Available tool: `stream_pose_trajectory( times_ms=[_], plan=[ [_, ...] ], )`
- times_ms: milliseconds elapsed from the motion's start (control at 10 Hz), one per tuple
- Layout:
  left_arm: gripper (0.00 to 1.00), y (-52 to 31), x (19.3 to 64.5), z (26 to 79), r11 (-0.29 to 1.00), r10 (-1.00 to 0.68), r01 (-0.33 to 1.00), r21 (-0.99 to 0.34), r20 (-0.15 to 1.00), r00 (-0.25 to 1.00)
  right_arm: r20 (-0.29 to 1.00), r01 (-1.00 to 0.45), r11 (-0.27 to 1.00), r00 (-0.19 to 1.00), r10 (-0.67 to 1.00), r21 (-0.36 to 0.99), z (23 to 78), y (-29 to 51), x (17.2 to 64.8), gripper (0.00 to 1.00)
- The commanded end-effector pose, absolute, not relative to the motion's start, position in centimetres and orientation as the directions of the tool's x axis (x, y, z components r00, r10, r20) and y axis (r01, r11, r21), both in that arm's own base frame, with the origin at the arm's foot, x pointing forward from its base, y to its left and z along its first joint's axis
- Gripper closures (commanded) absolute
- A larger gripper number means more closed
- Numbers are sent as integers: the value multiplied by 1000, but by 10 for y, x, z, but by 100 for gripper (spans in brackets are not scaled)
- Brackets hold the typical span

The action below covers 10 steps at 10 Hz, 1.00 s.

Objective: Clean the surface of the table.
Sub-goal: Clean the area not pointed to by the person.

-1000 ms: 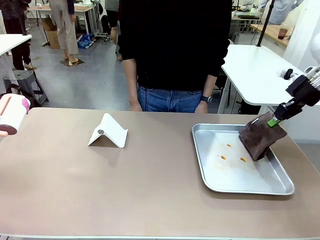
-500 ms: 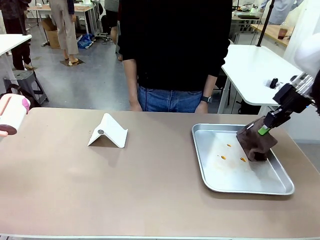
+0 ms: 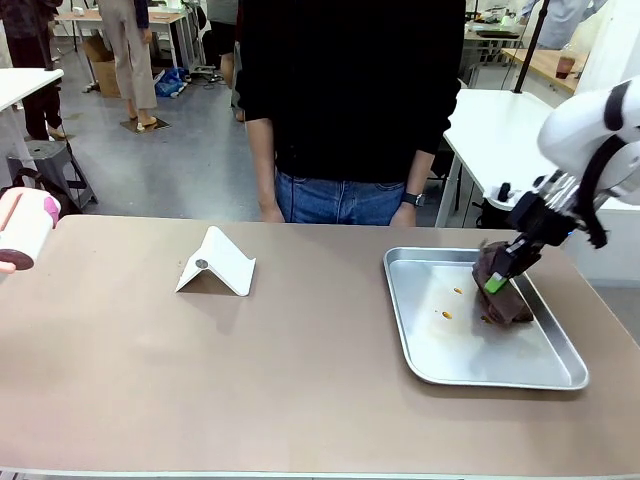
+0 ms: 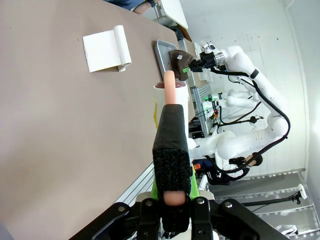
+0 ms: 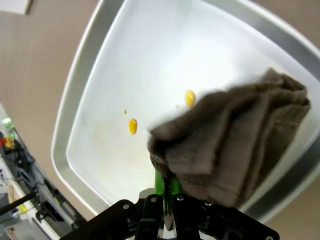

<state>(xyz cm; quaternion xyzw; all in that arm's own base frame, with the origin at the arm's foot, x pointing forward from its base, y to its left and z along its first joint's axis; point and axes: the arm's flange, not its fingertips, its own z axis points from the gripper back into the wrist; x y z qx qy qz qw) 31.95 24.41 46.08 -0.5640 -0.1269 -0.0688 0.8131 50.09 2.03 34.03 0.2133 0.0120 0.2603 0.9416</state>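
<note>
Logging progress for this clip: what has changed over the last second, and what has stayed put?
The right claw, shut on the brown cloth, swung inward from the tray's right rim and lowered, bunching the cloth on the tray floor beside the orange spots. Nothing was grasped or released. The left claw with its pink-and-white object, the white stand and the person stayed put.

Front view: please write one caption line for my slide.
The right gripper holds a brown cloth in the silver tray beside orange spots; a person stands across the table.
</note>
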Motion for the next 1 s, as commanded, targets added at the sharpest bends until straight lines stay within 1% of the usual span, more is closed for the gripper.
stream_pose_trajectory(
  times_ms=[0,100,400,900],
  plan=[
    [78,241,317,464,359,39,251,-899,283,958,43,-482,766,856,515,426,325,36,510,100],
    [78,241,317,464,359,39,251,-899,283,958,20,-480,765,852,523,430,315,45,509,100],
    [78,241,317,464,359,39,251,-899,283,958,16,-478,746,846,532,463,302,58,506,100],
    [78,241,317,464,359,39,251,-899,283,958,25,-472,635,814,581,612,299,77,495,100]
  ],
)
